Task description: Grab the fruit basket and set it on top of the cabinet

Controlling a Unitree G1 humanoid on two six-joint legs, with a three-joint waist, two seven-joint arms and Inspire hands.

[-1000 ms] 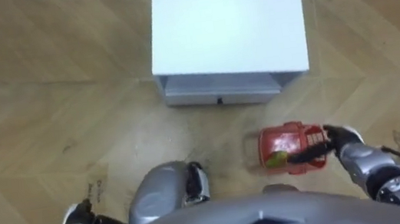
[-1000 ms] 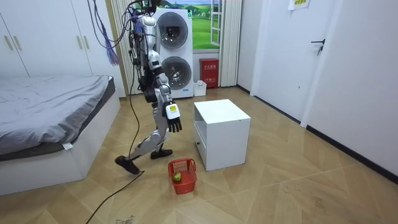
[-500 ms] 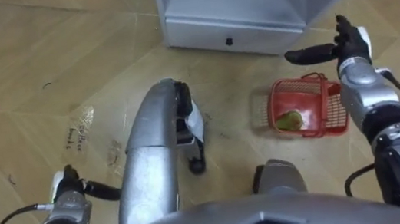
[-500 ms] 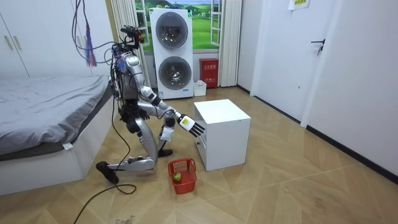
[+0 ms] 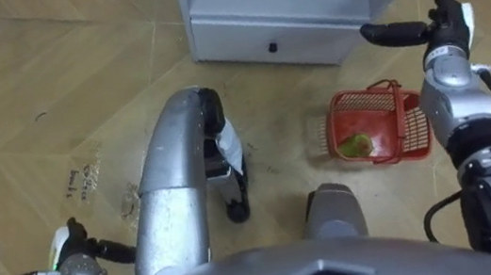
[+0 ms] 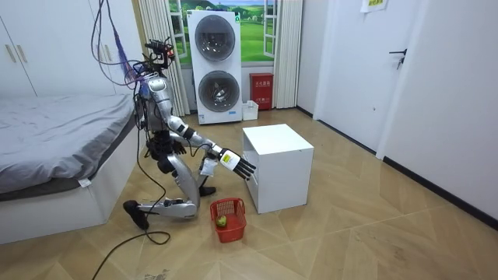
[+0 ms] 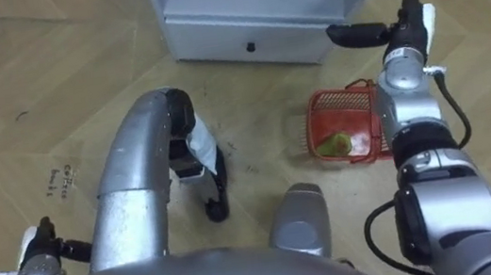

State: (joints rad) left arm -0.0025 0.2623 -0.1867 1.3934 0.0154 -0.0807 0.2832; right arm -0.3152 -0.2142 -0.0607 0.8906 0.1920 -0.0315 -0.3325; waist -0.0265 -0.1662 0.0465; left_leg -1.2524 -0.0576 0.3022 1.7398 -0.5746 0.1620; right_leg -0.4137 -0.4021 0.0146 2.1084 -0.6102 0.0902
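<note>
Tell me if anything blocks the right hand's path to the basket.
Nothing visible does. The open right hand hangs above the basket on the floor, near the cabinet, with only air between them.

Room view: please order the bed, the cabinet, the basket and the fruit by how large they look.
1. bed
2. cabinet
3. basket
4. fruit, a small green spot inside the basket
</note>
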